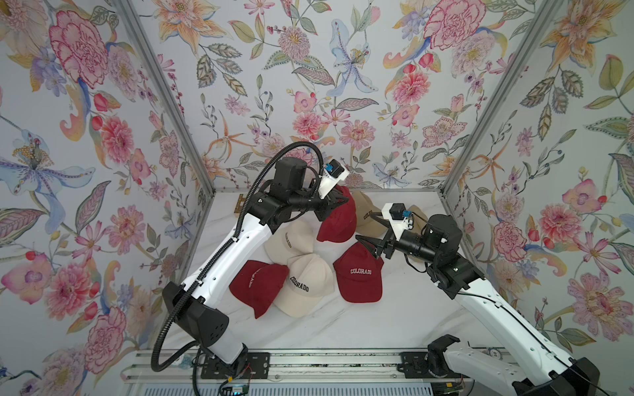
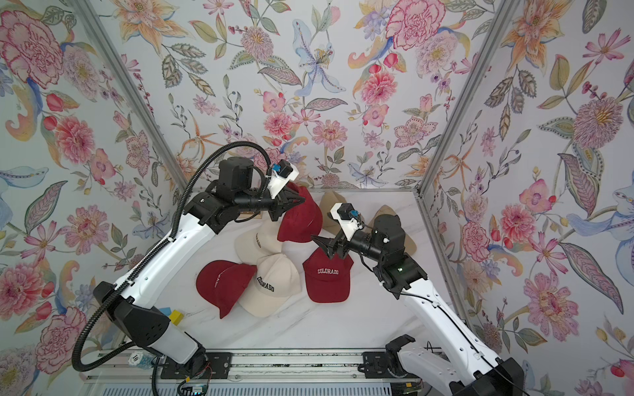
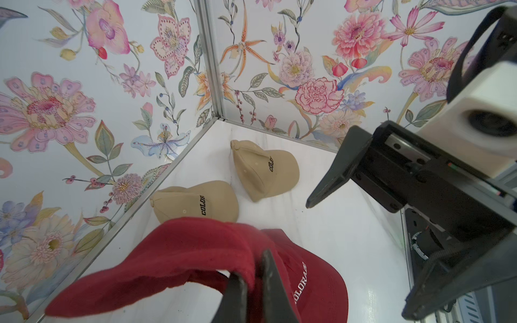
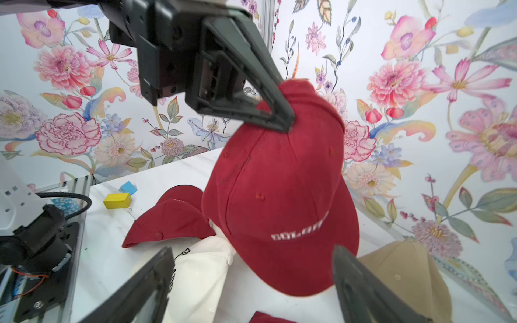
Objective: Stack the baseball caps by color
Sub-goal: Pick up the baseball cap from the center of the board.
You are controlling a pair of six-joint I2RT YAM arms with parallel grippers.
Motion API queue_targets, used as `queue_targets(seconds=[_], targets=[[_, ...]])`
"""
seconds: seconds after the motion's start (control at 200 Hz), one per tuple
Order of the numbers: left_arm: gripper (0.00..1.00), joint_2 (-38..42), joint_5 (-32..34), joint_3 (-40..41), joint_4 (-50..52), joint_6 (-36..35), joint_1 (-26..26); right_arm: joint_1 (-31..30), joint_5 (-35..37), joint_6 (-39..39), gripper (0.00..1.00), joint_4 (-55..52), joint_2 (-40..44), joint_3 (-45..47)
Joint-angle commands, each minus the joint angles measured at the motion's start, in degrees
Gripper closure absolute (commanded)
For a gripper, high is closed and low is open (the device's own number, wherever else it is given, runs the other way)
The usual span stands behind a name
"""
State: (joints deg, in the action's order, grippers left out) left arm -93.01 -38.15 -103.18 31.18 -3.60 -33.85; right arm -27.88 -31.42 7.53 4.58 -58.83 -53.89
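Note:
My left gripper (image 3: pixel 253 268) is shut on the back edge of a dark red cap (image 1: pixel 338 223), which hangs lifted over the back of the table (image 1: pixel 394 319). My right gripper (image 4: pixel 251 251) stands open in front of that cap's brim, with nothing between its fingers. Below it lies a second dark red cap (image 1: pixel 360 277) with its lettering up. A third dark red cap (image 1: pixel 255 284) lies front left beside two cream caps (image 1: pixel 307 284) (image 1: pixel 291 240). Two tan caps (image 3: pixel 195 201) (image 3: pixel 265 170) lie in the back right corner.
Flowered walls close the table in on three sides. A yellow block (image 2: pixel 176 317) and a blue block (image 2: pixel 164 311) lie near the left arm's base. A brown wooden piece (image 1: pixel 240 205) shows at the back left. Metal rails (image 1: pixel 308 363) run along the front.

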Motion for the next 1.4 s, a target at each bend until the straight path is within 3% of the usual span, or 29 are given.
queue_targets(seconds=[0.0,0.285,0.866,1.021,1.191,1.391], targets=[[1.0,-0.93,-0.13,-2.71,3.68,-2.59,-1.34,-1.82,3.68,4.46,0.16,2.05,-1.38,-3.59],[1.0,-1.27,0.09,-3.57,5.55,-3.52,-2.91,-6.69,10.15,11.22,0.25,0.52,-6.42,-7.93],[1.0,-2.0,-1.22,-4.91,7.27,-6.32,-4.33,-6.93,13.4,14.55,0.44,-0.18,-10.68,-8.94],[1.0,-2.19,-1.33,-5.03,7.57,-6.62,-4.58,-7.01,12.78,14.62,0.59,0.1,-11.55,-9.04],[1.0,-2.56,-1.26,-4.89,8.18,-7.37,-4.56,-7.1,12.27,14.22,1.0,0.55,-10.75,-8.78],[1.0,-3.14,-0.77,-4.14,8.54,-7.93,-4.51,-7.36,11.28,13.68,1.0,-1.62,-7.95,-8.35]])
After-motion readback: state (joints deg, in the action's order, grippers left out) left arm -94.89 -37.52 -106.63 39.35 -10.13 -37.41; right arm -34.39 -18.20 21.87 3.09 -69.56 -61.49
